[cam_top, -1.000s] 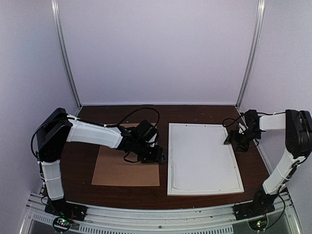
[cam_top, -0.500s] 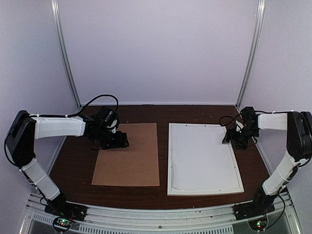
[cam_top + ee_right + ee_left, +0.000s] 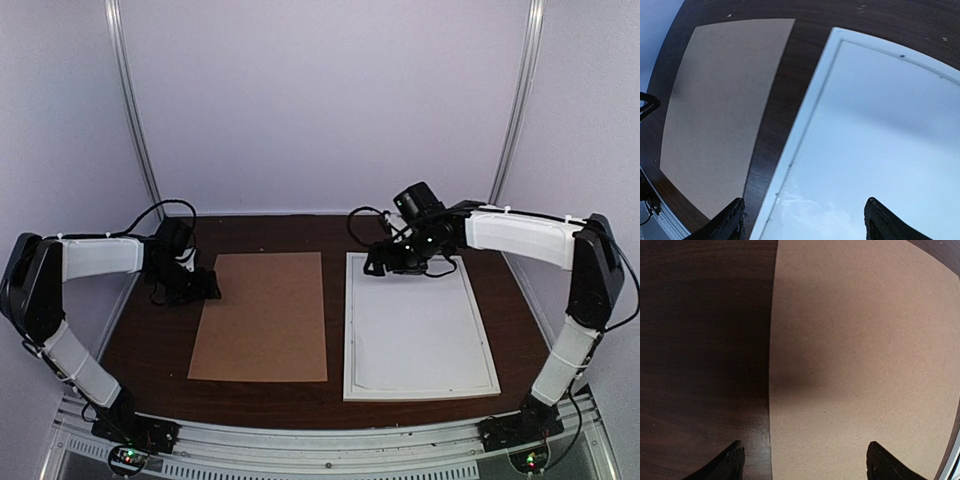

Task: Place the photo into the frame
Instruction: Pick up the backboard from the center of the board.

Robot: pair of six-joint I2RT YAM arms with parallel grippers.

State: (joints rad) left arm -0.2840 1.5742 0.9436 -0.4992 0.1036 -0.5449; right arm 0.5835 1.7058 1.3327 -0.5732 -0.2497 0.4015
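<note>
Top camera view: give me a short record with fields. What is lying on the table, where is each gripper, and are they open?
surface: dark wooden table
left item: plain brown rectangular board, lying flat, apart from the frame
right item: white rectangular picture frame, lying flat, inside plain white, no picture visible
left gripper: open, empty, at the board's left edge
right gripper: open, empty, over the frame's far left corner

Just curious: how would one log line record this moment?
left gripper open, over brown board edge | right gripper open, over frame | nothing held
</note>
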